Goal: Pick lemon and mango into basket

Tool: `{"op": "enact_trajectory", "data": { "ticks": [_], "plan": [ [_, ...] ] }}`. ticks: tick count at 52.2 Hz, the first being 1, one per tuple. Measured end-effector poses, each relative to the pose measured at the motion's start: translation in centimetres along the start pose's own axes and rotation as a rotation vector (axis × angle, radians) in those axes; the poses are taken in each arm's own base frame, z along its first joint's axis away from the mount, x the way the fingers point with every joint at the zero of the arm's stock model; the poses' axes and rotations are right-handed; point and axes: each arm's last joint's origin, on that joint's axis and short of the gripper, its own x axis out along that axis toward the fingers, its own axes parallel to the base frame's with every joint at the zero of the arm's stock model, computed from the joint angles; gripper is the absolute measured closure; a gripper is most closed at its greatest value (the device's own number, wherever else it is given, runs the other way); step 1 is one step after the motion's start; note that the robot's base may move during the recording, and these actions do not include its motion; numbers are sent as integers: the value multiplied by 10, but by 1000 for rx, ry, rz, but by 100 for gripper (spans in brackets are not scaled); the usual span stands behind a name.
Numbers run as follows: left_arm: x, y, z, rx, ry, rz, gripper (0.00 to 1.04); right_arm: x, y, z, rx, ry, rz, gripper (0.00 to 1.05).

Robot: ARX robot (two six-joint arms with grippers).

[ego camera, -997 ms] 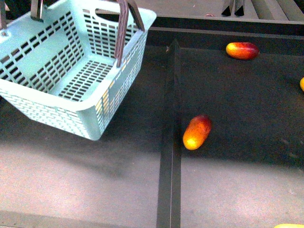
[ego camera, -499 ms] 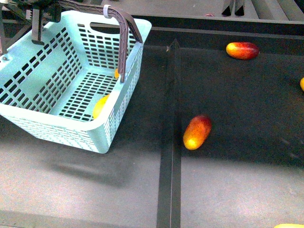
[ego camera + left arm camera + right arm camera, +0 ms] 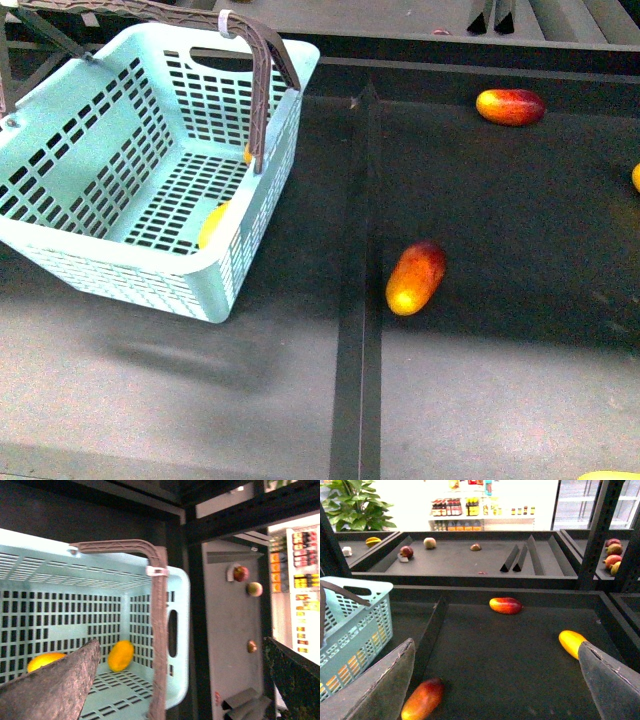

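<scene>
Two yellow fruits, one judged the lemon, now lie in the basket, upper left. The mango remains on the surface, centre. Left tool and right tool are spread apart, empty.

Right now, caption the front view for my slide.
Teal basket holding yellow fruit; two mangoes remain on the dark shelf.
</scene>
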Motion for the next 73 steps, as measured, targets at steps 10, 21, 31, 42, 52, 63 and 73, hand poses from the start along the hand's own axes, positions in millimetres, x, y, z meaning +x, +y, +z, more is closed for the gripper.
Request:
{"op": "enact_trajectory", "data": {
  "ticks": [10,21,31,42,52,63,73],
  "plan": [
    [-46,4,4,619,-9,-624,37,0,0,0,0,0,-2,9],
    [-58,62,24,1123,-239,-691,73,0,0,0,0,0,0,9],
    [-60,114,36,1222,-255,-663,101,0,0,0,0,0,0,9],
    [-69,152,46,1237,-257,-666,102,0,0,0,0,0,0,9],
    [-76,178,53,1238,-263,-662,102,0,0,0,0,0,0,9],
    [-81,199,65,1239,-268,-658,102,0,0,0,0,0,-1,9],
    [-90,215,65,1241,-263,-663,102,0,0,0,0,0,0,9]
  ]
}}
